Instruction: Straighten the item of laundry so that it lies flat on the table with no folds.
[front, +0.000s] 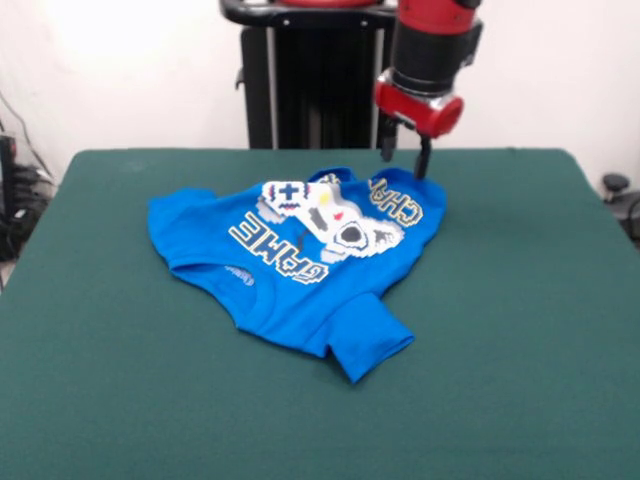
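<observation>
Hand position: the hand (406, 158) hangs from the red and black arm (432, 45) directly above the far right edge of the T-shirt (300, 265), at the part bearing the second word of the lettering.
Hand state: released; two dark fingers (424, 158) point down with a clear gap between them, and nothing is held. The right-hand finger tip reaches the shirt's edge; whether it touches the cloth cannot be told.
T-shirt location: on the surface (520, 330), somewhat left of centre and toward the far half, with bare green felt on every side.
T-shirt condition: not flat. The far edge is rumpled and folded over, so the lettering and controller print (330, 215) appear bunched and partly broken up. One short sleeve (370, 345) sticks out toward the near right; the neck opening lies at the near left.
Materials: soft bright blue knit cloth; white and yellow blocky print; dark green felt-like top, matt and even.
Containers: not applicable to this scene.
</observation>
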